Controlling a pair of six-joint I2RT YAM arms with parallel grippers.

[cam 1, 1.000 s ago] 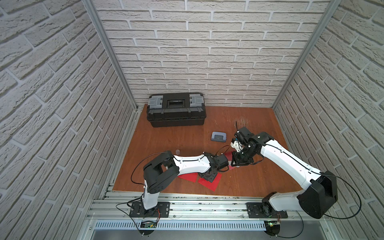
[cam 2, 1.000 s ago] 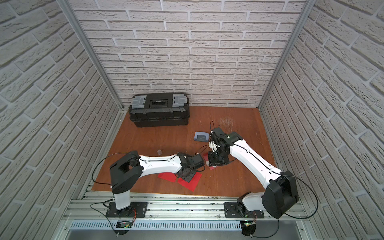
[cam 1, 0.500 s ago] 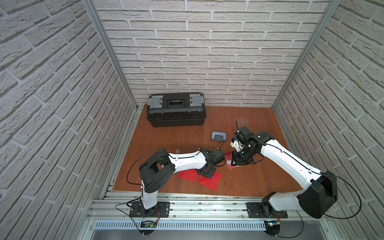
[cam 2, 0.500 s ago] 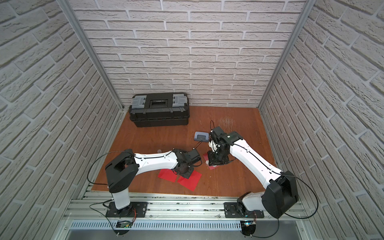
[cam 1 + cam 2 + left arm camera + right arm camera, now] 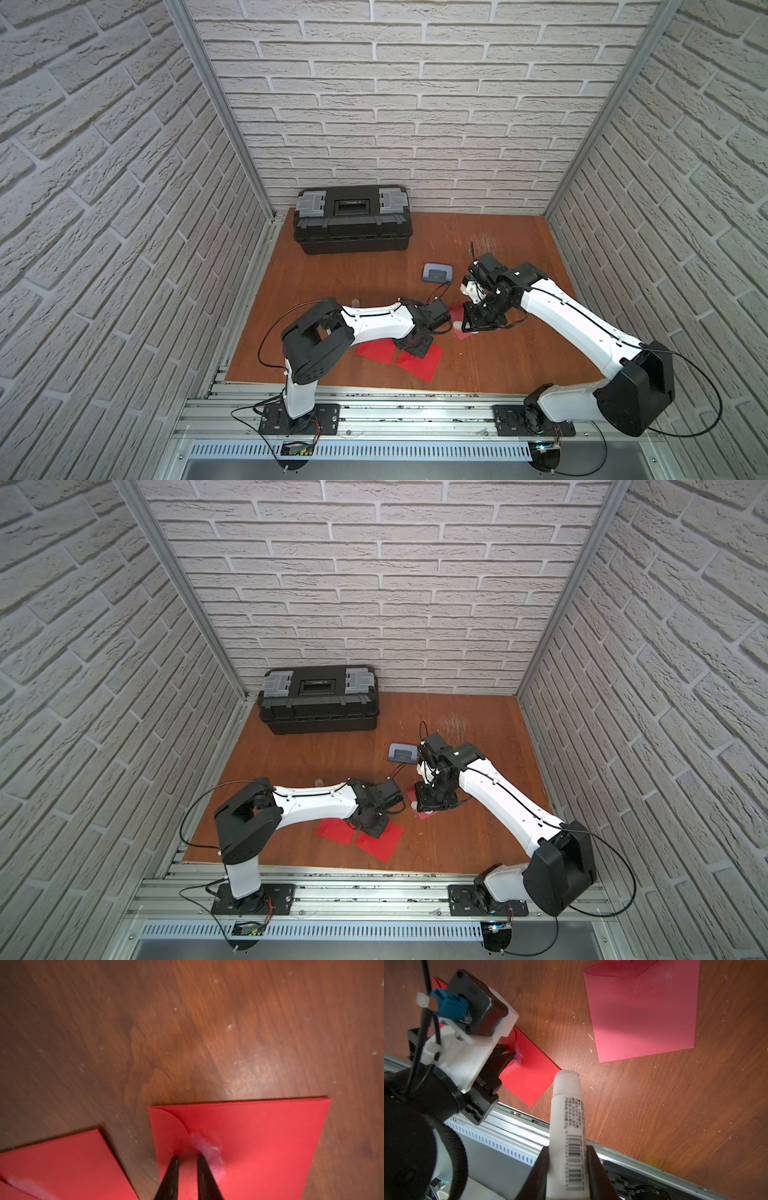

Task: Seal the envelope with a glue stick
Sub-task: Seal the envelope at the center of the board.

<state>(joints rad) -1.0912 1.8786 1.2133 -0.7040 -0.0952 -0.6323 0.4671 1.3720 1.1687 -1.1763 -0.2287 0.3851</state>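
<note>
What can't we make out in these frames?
- Right wrist view: glue stick base, cut off by the picture's edge below the right gripper.
- Both top views: left gripper tips, hidden under its wrist.
- Top view: envelope, mostly covered by the right gripper.
- Top view: small clear thing, too small to identify.

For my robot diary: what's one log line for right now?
left gripper: slightly open, tips on glue-smeared envelope | right gripper: shut on glue stick

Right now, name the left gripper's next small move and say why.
Probably press the left gripper down on the folded flap of the red envelope: its narrowly parted tips sit at the white glue smear on the flap edge, and the right gripper holds the glue stick clear.
</note>
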